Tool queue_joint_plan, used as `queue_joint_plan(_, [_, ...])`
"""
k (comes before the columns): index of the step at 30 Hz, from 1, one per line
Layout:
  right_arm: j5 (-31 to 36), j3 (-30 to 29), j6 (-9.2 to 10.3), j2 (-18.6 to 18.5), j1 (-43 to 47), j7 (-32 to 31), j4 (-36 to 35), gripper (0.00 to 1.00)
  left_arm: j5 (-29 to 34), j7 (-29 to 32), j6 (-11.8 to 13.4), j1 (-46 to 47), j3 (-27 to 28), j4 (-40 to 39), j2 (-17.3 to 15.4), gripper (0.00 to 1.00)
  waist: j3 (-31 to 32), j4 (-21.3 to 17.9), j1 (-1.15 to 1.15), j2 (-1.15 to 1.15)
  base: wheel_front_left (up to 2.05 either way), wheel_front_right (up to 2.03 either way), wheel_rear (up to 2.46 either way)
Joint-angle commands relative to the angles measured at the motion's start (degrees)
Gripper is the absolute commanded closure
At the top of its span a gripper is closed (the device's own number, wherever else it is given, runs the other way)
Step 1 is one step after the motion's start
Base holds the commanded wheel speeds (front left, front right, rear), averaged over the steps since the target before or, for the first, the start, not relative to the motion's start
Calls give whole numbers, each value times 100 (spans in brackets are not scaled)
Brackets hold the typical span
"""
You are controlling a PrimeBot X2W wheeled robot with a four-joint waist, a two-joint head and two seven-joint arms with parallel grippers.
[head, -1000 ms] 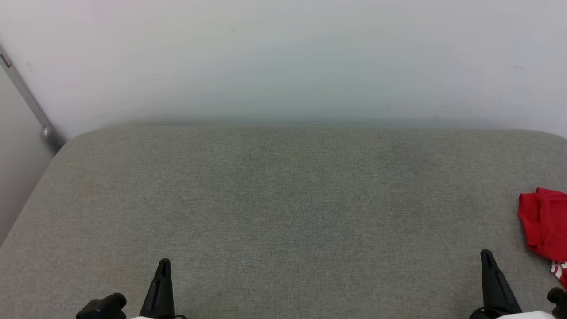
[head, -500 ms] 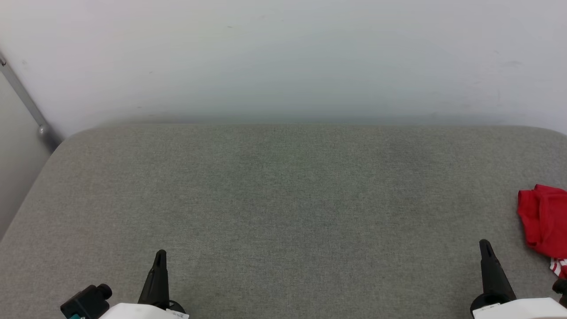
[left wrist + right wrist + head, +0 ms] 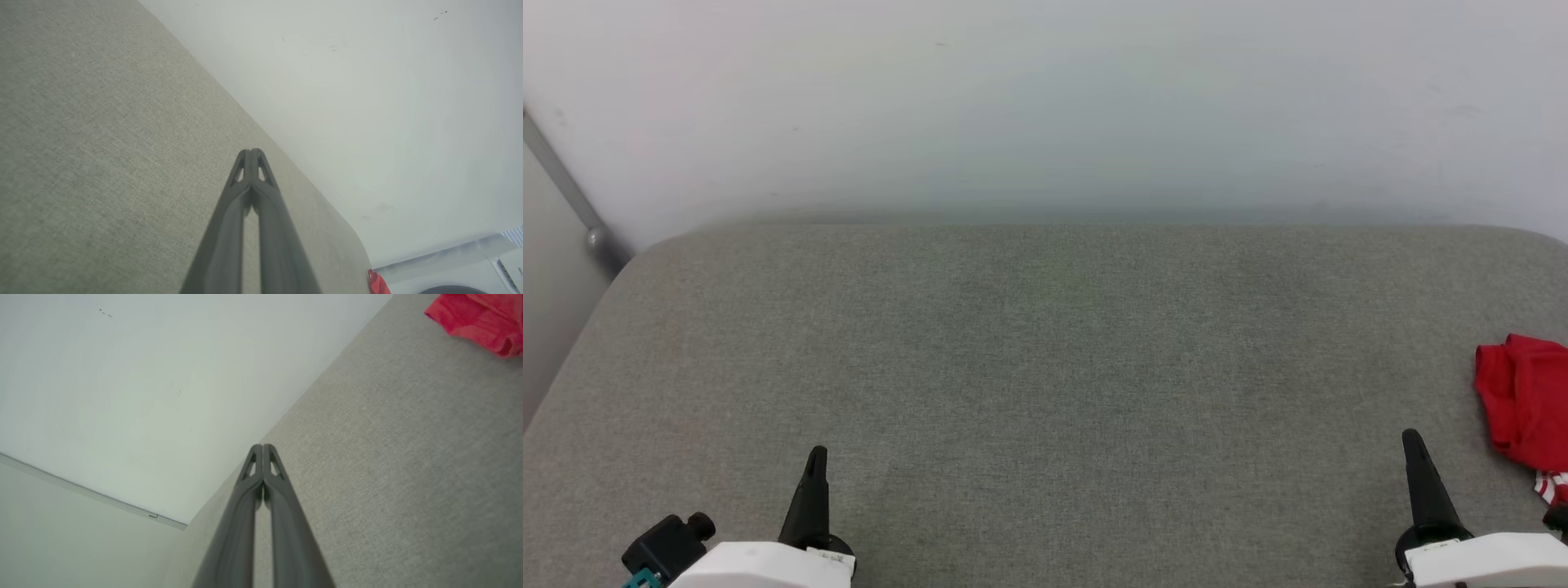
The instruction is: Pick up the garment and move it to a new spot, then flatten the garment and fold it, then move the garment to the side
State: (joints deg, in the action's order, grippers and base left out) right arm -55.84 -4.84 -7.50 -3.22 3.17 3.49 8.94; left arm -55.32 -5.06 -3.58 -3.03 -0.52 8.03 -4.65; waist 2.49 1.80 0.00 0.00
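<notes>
My right claw (image 3: 1413, 445) is pressed shut on nothing, its two dark fingers meeting at the tips. My left claw (image 3: 815, 461) is the same, closed and empty. Both hang over the near edge of the surface, pointing toward its far edge.

The garment (image 3: 1523, 400) lies crumpled in a red heap at the right edge of the grey fabric surface (image 3: 1045, 367). The picture's border cuts it off, and a scrap of red-and-white striping shows at its near end. Against a second ago it has kept its shape and its place on the surface. The whole head view has slid a little, so my head has moved, not the cloth. My claws reach further in from the near edge than they did, and more of my white forearms shows behind them.

The garment sits to the right of my right claw and a little nearer the far edge — near, but apart, with nothing touching it. In my right wrist view the garment (image 3: 478, 318) lies well off the line of my closed fingers (image 3: 282, 522). My left claw (image 3: 252, 153) is well apart from it, toward the left end of the near edge, and there the garment (image 3: 376, 283) is a mere red sliver.

Beyond the far edge rises a pale wall (image 3: 1045, 106), and a metal strip (image 3: 564, 188) slants down toward the far left corner.
</notes>
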Motion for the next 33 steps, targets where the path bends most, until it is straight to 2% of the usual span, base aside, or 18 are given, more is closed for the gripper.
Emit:
queue_joint_plan(1, [-186, -11, 0, -40, -190, -31, -29, 100, -174, 43, -45, 136, 38, -13, -21, 100, -5, -3, 0, 0, 0, 0, 0])
queue_joint_plan(33, [-1989, -62, 1, -33, -600, -506, 249, 100, -2087, 519, -230, 549, 253, 293, -11, 100, -119, -80, 0, 0, 0, 0, 0])
